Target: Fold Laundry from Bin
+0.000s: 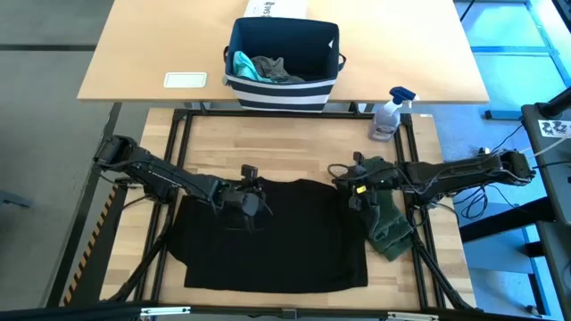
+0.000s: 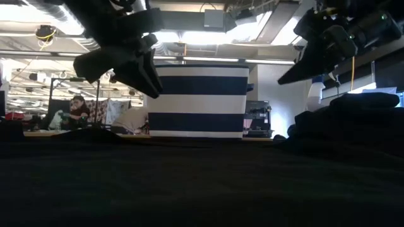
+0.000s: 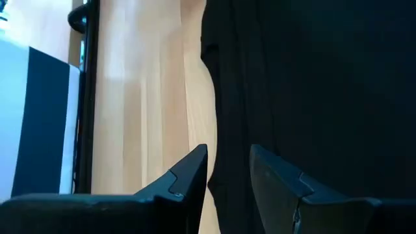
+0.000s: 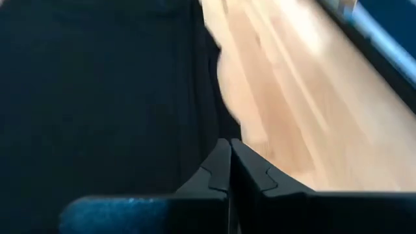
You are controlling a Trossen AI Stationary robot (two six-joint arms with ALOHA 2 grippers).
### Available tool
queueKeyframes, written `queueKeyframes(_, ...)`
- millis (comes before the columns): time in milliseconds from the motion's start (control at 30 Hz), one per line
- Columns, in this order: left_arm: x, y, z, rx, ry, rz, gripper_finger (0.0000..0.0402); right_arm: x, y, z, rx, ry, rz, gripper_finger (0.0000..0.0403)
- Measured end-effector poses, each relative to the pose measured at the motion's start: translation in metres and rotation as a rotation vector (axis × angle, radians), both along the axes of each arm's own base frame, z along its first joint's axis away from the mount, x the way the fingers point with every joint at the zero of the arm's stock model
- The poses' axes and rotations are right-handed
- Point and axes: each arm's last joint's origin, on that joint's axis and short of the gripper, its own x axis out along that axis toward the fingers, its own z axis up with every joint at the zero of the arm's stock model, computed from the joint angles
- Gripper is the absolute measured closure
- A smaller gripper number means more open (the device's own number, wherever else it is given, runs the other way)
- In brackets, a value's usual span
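bin (image 1: 284,53) contents partly hidden by its walls, white box (image 1: 277,8) cut off

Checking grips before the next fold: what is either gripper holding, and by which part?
Nothing visibly: left gripper hangs open over the black T-shirt; right gripper is shut, empty.

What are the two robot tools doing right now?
Left tool: open, holding nothing, over the black T-shirt.
Right tool: closed, empty.

Black T-shirt (image 1: 277,236) lies spread flat on my wooden table, filling its middle. Olive-green piece (image 1: 385,209) sits bunched at the shirt's right edge, touching it. Navy bin (image 1: 284,64) with white stripes round its base stands upright on the far table; a teal piece (image 1: 241,64) and a grey piece (image 1: 272,69) lie crumpled inside.
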Motion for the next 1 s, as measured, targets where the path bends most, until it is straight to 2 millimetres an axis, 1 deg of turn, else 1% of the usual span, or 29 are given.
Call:
queueKeyframes(100,-0.001,0.001,-0.001,0.002,0.018,0.001,0.0288,0.000,0.001,0.008,0.020,0.069,0.008,0.0385)
queueKeyframes(167,-0.001,0.000,-0.001,-0.010,0.012,-0.003,0.0288,0.000,0.001,0.010,0.051,0.082,0.023,0.0379)
queueKeyframes(300,0.004,-0.002,-0.003,-0.067,-0.019,-0.011,0.0288,-0.002,0.006,0.006,0.111,0.109,0.079,0.0369)
queueKeyframes(400,0.010,-0.006,-0.014,-0.109,-0.004,-0.031,0.0288,-0.004,0.014,0.002,0.094,0.117,0.099,0.0367)
queueKeyframes(567,0.022,-0.010,-0.039,-0.100,0.036,-0.052,0.0288,-0.002,0.025,-0.011,0.074,0.174,0.098,0.0366)
queueKeyframes(633,0.028,-0.009,-0.045,-0.092,0.024,-0.058,0.0288,0.002,0.027,-0.017,0.067,0.203,0.102,0.0366)
queueKeyframes(733,0.036,-0.007,-0.050,-0.099,-0.021,-0.059,0.0288,0.008,0.029,-0.029,0.061,0.259,0.101,0.0366)
queueKeyframes(833,0.038,-0.006,-0.050,-0.108,-0.028,-0.079,0.0288,0.016,0.029,-0.042,0.045,0.300,0.085,0.0362)
queueKeyframes(1000,0.036,-0.002,-0.052,-0.094,0.010,-0.061,0.0288,0.022,0.029,-0.058,0.001,0.359,0.048,0.0331)
